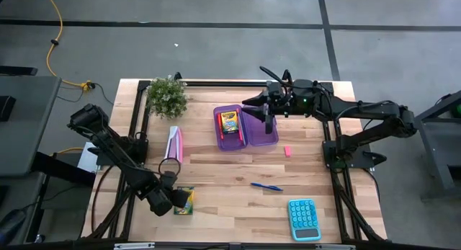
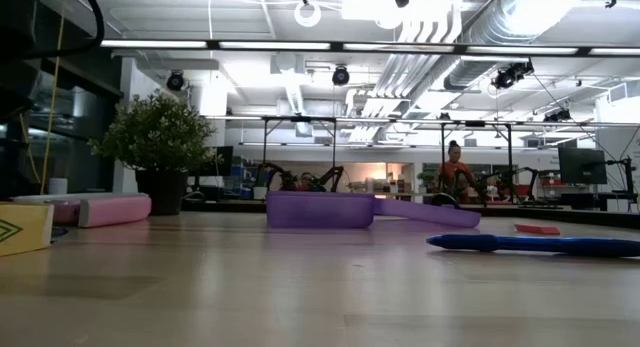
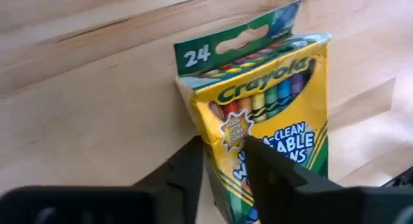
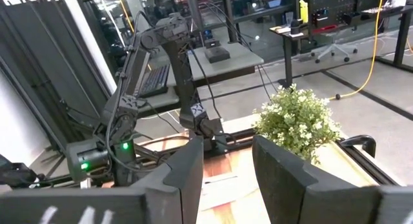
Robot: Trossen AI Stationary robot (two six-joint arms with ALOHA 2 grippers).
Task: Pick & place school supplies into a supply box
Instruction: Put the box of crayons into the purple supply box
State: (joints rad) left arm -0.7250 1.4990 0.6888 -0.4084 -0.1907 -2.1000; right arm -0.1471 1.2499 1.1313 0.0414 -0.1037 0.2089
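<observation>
A yellow-green crayon box [image 1: 184, 201] lies near the table's near-left corner, with my left gripper [image 1: 175, 196] closing on it. Its open flap [image 3: 239, 37] shows the crayons. The purple supply box [image 1: 263, 135] lies open at the table's far middle. A second crayon box [image 1: 229, 123] rests flat in its left half. My right gripper [image 1: 268, 120] hovers open above the case's right half, holding nothing. A blue pen [image 1: 266, 186] and a small pink eraser [image 1: 287, 150] lie flat on the wood. My left gripper [image 3: 224, 146] straddles one long side edge [image 3: 216, 137] of the crayon box, near its closed end. One finger [image 3: 271, 175] lies over the printed front face, and the other finger [image 3: 187, 172] stands against the side. Whether the box is clear of the table, I cannot tell.
A potted plant [image 1: 167, 96] stands at the far left, with a pink-and-white booklet [image 1: 175, 143] nearer than it. A teal calculator [image 1: 303, 219] lies near the near right edge. Bare wood stretches across the table's middle between the pen and the case.
</observation>
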